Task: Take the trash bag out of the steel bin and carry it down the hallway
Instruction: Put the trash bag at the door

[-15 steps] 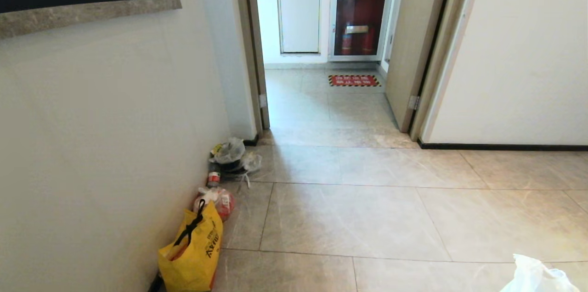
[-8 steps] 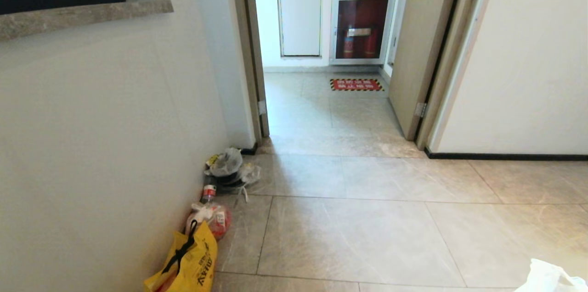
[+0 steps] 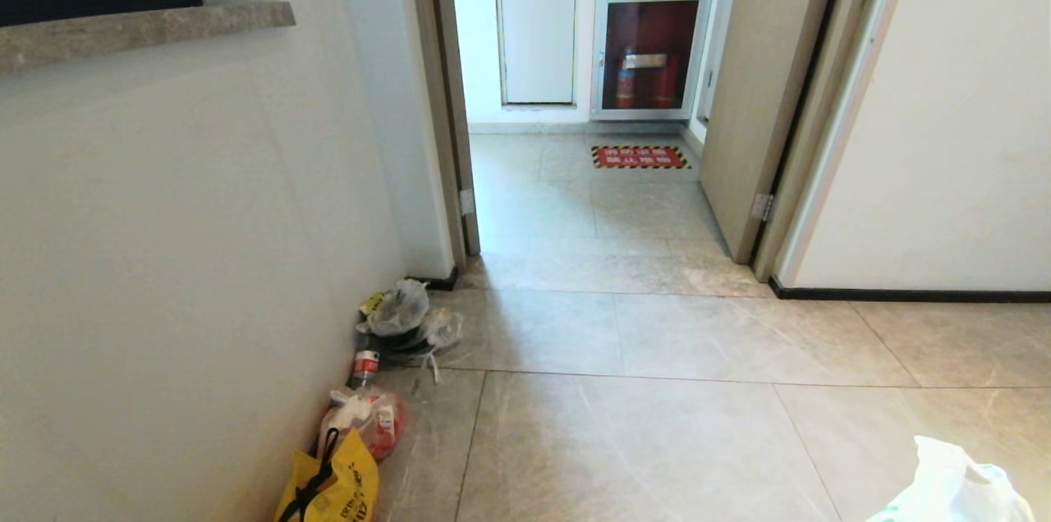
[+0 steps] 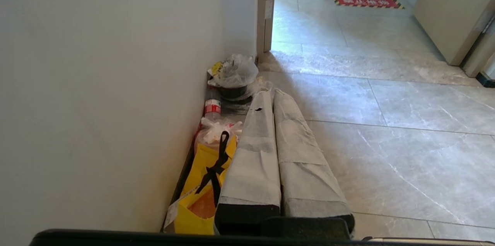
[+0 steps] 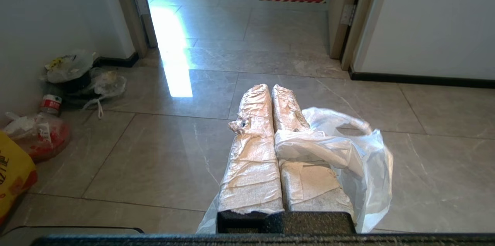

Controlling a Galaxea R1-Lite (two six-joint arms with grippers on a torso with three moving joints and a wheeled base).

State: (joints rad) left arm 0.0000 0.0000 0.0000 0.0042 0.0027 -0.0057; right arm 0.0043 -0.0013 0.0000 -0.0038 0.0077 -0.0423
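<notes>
I read the right gripper (image 5: 270, 91) as clamped fully together, wrapped fingers (image 5: 251, 149) pressed side to side, the trash bag (image 5: 348, 157) pinched between them. The bag is thin, translucent white plastic, crumpled, one loop handle arching open beside the fingers; its printing does not show from here. In the head view its puffed top sits in the lower right corner (image 3: 952, 489). The left gripper (image 4: 272, 95) is closed too, holding nothing. Lower left of the head view: a yellow bag (image 3: 332, 489) with black handles against the wall, then a red-tinted sack (image 3: 374, 419), a bottle (image 3: 364, 366), and clear bagged rubbish (image 3: 402, 313).
</notes>
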